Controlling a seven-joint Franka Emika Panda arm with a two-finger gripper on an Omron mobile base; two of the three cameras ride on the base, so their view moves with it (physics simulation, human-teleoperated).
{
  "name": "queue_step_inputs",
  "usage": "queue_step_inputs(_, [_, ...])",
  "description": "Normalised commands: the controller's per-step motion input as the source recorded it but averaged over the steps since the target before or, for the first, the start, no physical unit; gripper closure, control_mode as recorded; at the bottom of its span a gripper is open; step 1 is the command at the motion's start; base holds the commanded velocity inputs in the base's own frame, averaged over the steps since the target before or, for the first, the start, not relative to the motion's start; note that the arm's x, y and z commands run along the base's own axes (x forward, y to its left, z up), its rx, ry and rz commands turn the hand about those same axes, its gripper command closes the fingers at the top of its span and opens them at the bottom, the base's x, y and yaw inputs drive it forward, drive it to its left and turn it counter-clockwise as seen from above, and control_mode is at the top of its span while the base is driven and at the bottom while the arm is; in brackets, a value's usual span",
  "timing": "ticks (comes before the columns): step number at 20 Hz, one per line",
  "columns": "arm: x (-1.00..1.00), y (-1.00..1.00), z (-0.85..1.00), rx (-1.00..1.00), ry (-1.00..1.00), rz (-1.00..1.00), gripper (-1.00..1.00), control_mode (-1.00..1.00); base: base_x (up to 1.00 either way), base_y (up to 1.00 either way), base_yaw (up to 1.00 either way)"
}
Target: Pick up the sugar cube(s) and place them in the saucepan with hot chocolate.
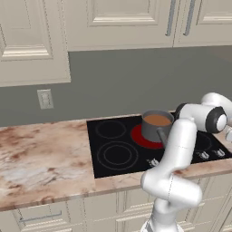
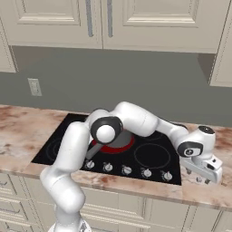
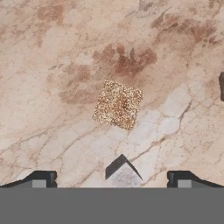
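The sugar cube (image 3: 118, 105), a speckled golden-brown square, lies flat on the marble counter in the hand view, straight ahead of my gripper (image 3: 111, 180). The gripper is open, its two dark fingertips (image 3: 41, 179) wide apart with a small pale grey shape between them. In the right base view the gripper (image 2: 202, 180) hangs low over the counter just right of the stove. The grey saucepan (image 1: 156, 126) stands on the glowing red burner (image 1: 145, 138), with light-brown hot chocolate (image 1: 157, 120) inside. Its handle points toward the front behind my arm.
The black cooktop (image 1: 118, 149) has a row of knobs (image 2: 127, 170) along its front edge. A small pale grey pointed shape (image 3: 122, 171) sits between the fingertips at the bottom; I cannot tell what it is. Marble counter (image 1: 41, 154) stretches left of the stove.
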Motion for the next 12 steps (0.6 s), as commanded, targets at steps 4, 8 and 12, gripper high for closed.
queue_step_inputs(4, [0.19, -0.09, 0.00, 0.00, 0.01, 0.01, -1.00, -1.00, 0.00, 0.00, 0.00])
queue_step_inputs(8, [0.00, -0.02, 0.00, 0.00, 0.01, 0.00, -1.00, -1.00, 0.00, 0.00, 0.00])
queue_step_inputs(12, [-0.06, 0.00, -0.03, 0.00, 0.04, 0.00, -1.00, -1.00, 0.00, 0.00, 0.00])
